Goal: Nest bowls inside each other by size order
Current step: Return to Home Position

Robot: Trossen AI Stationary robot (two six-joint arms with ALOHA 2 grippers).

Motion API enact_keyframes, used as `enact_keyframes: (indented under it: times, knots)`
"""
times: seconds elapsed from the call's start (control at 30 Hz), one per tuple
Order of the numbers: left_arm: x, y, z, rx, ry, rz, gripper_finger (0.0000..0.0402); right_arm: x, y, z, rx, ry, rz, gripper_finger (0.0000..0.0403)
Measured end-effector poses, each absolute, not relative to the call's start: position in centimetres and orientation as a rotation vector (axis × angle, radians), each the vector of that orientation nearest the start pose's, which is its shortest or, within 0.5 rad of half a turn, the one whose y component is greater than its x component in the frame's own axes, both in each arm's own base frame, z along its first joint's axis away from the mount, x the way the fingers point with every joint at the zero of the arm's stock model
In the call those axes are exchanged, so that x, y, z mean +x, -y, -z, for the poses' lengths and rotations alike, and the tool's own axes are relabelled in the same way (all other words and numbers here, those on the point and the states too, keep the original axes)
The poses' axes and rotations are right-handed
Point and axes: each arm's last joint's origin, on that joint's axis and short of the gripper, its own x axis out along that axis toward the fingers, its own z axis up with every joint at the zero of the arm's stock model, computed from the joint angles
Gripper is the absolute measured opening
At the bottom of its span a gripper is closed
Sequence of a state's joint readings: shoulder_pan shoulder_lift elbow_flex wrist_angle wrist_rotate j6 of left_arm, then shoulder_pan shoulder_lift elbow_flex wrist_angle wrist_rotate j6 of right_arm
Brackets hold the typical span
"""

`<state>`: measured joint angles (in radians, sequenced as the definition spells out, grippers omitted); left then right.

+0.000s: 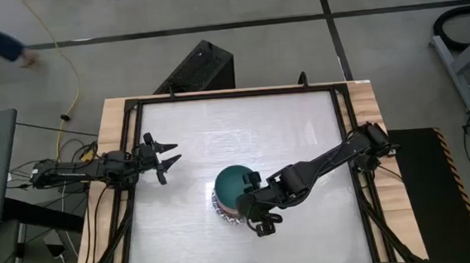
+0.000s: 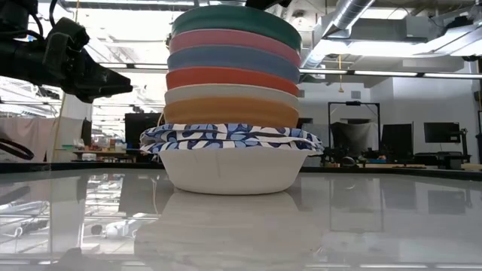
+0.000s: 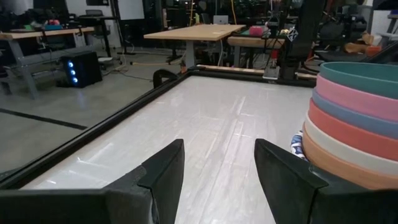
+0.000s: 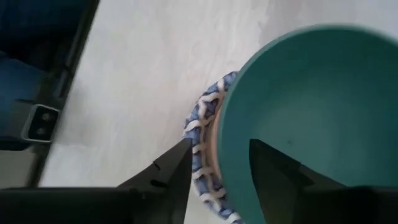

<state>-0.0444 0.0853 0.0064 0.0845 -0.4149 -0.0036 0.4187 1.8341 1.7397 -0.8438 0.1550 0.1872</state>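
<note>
Six plain bowls (image 2: 232, 59) show at table height; overhead, one green bowl (image 1: 232, 181).

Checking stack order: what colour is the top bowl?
Dark green: the top bowl, clearest in the low view.

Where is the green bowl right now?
The green bowl tops the stack near the middle of the table in the high view, nested in the pink bowl, with the open right pincer just over its rim.
</note>
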Motion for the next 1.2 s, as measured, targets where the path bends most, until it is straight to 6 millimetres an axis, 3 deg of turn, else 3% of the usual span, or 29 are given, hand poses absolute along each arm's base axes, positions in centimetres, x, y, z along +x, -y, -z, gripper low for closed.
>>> enact_keyframes:
  times: [0.3,0.5,0.63,0.7,0.77,0.9,1.0,1.07,1.2]
  knots:
    - [10.1,-0.7,-16.7,-0.005,0.007,-0.371,0.0185,34.6,-17.2,-34.4,0.078,-0.825,-0.227,0.0181]
    - [10.1,-0.7,-16.7,-0.005,0.007,-0.370,0.0185,32.7,-18.9,-36.1,0.077,-0.770,-0.313,0.0178]
    - [10.1,-0.7,-16.7,-0.005,0.007,-0.371,0.0185,31.8,-19.4,-37.0,0.186,-0.760,-0.301,0.0178]
    - [10.1,-0.7,-16.7,-0.005,0.007,-0.371,0.0185,31.4,-20.0,-37.2,0.135,-0.737,-0.340,0.0178]
    - [10.1,-0.7,-16.7,-0.005,0.006,-0.371,0.0185,31.1,-21.0,-37.4,0.067,-0.685,-0.401,0.0178]
    - [10.1,-0.7,-16.7,-0.005,0.007,-0.371,0.0185,31.7,-23.4,-38.7,0.049,-0.369,-0.607,0.0178]
    - [10.1,-0.7,-16.7,-0.006,0.007,-0.371,0.0185,32.4,-24.2,-37.7,0.051,-0.180,-0.781,0.0178]
    - [10.1,-0.7,-16.7,-0.054,0.016,-0.366,0.0185,32.7,-24.2,-35.7,0.060,-0.173,-0.826,0.0178]
    - [10.1,-0.6,-16.7,-0.251,0.048,-0.323,0.0185,33.6,-21.5,-32.1,0.126,-0.171,-0.766,0.0178]
